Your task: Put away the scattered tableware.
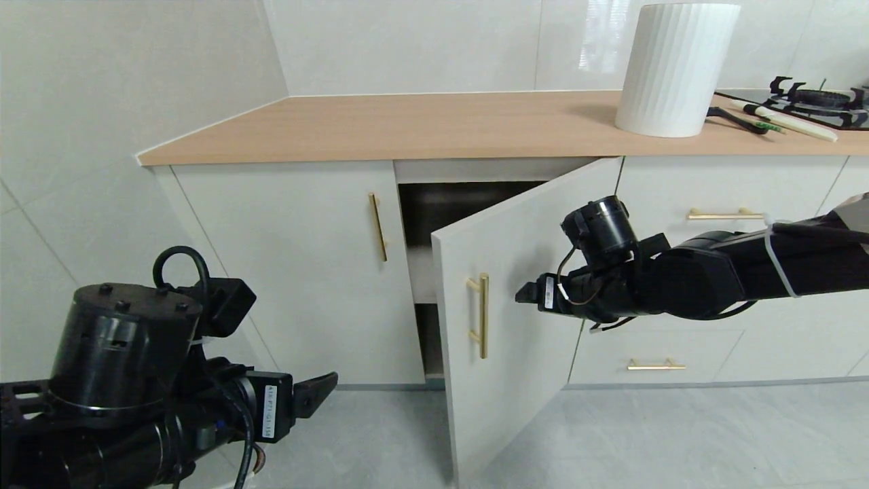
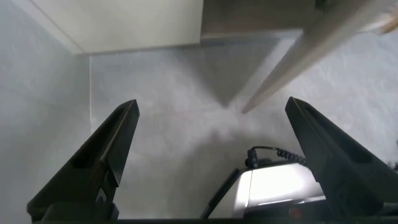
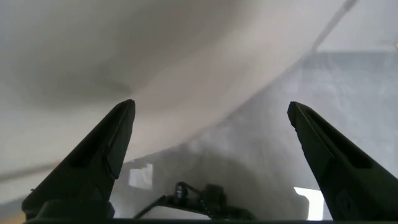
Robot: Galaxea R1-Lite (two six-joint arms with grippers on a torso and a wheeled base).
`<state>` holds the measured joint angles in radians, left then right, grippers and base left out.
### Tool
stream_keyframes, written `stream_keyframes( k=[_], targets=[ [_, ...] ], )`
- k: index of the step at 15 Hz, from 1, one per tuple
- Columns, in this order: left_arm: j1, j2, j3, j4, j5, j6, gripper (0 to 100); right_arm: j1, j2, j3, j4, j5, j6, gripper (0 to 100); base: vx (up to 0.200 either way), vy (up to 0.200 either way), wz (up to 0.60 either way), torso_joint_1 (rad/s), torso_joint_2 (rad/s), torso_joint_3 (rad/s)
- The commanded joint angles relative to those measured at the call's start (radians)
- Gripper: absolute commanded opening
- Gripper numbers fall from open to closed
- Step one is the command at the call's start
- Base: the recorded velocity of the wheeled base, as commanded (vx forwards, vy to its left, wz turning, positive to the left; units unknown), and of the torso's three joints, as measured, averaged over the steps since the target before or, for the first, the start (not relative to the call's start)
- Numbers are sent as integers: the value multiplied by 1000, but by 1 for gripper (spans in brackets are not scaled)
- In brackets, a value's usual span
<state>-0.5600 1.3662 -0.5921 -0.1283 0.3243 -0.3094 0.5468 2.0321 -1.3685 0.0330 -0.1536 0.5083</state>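
Below the tabletop (image 1: 407, 129) a cupboard door (image 1: 506, 353) stands ajar, my right hand (image 1: 523, 296) spread near its handle (image 1: 481, 316), left hand (image 1: 326, 384) spread lower.

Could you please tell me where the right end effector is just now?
In the head view, the right end effector hangs right of centre, in front of the open cabinet door, just beside its gold handle, with a gap between them.
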Motion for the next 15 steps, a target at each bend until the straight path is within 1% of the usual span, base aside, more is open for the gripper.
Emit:
stream_keyframes(
  k=[1, 2, 5, 8, 12, 13, 15],
  targets=[
    [0, 10, 0, -1, 1, -1, 100, 1, 11, -3, -4, 0, 12, 100, 200, 0, 0, 2, 7, 2],
    [0, 11, 0, -1, 1, 1, 100, 2, 20, -6, -16, 0, 24, 100, 200, 0, 0, -7, 2, 7],
    [0, 14, 2, -2, 1, 3, 100, 2, 43, -7, -82, -1, 52, 100, 0, 0, 0, 0, 0, 0],
    [0, 11, 0, -4, 2, 3, 100, 2, 66, -18, -174, -11, 124, 100, 0, 0, 0, 0, 0, 0],
    [0, 11, 0, -5, 2, 3, 100, 1, 122, -70, -272, -132, 180, 100, 0, 0, 0, 0, 0, 0],
    [0, 11, 0, -5, 2, 3, 100, -2, 148, -106, -286, -182, 197, 100, 0, 0, 0, 0, 0, 0],
    [0, 11, 0, -5, 2, 3, 100, -8, 157, -121, -289, -213, 214, 100, 0, 0, 0, 0, 0, 0]
  ],
)
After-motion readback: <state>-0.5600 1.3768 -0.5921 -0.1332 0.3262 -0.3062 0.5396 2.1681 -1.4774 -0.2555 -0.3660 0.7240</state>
